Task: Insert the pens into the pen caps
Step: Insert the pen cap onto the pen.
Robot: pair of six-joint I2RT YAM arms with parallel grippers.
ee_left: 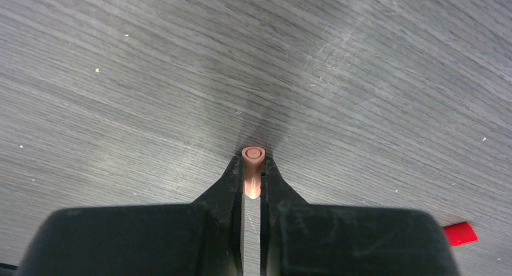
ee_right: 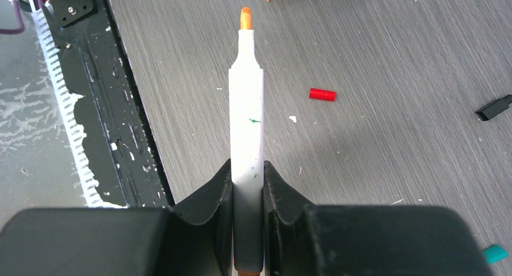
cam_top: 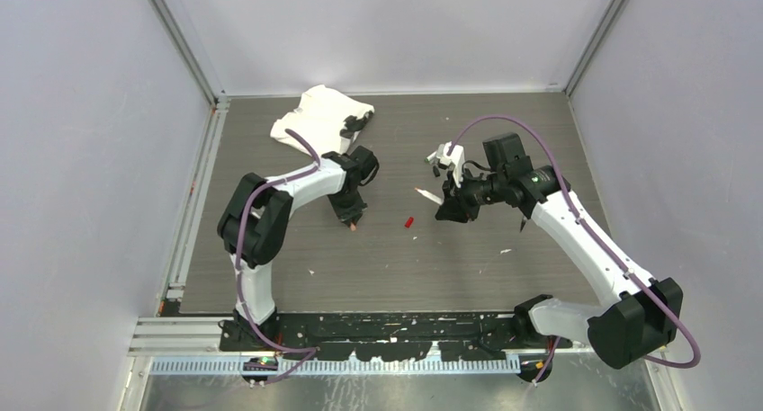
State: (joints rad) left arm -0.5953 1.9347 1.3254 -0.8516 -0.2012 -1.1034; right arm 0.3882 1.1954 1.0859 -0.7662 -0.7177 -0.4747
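left gripper [ee_left: 252, 163]: jaws pinched almost together on the salmon pink cap [ee_left: 252, 167]. The cap sits between the fingertips with its round end poking just past them, and it is close over the table [cam_top: 504, 132]; cannot tell whether it touches.
right gripper [ee_right: 247, 170]: clamped on the white pen [ee_right: 246, 119] at the rear of its barrel. Most of the barrel sticks out ahead of the fingers, orange tip leading, aimed toward the left arm's side.
red cap [cam_top: 408, 221]: loose on its side on the table, between the two grippers and apart from both.
black cap [ee_right: 492, 107]: loose on the table, well off to the side of the pen.
teal cap [ee_right: 495, 253]: loose, only partly in the right wrist view.
markings: small green speck [ee_right: 256, 120] mid-barrel on the pen.
white cloth [cam_top: 310, 114]: crumpled at the far left of the table.
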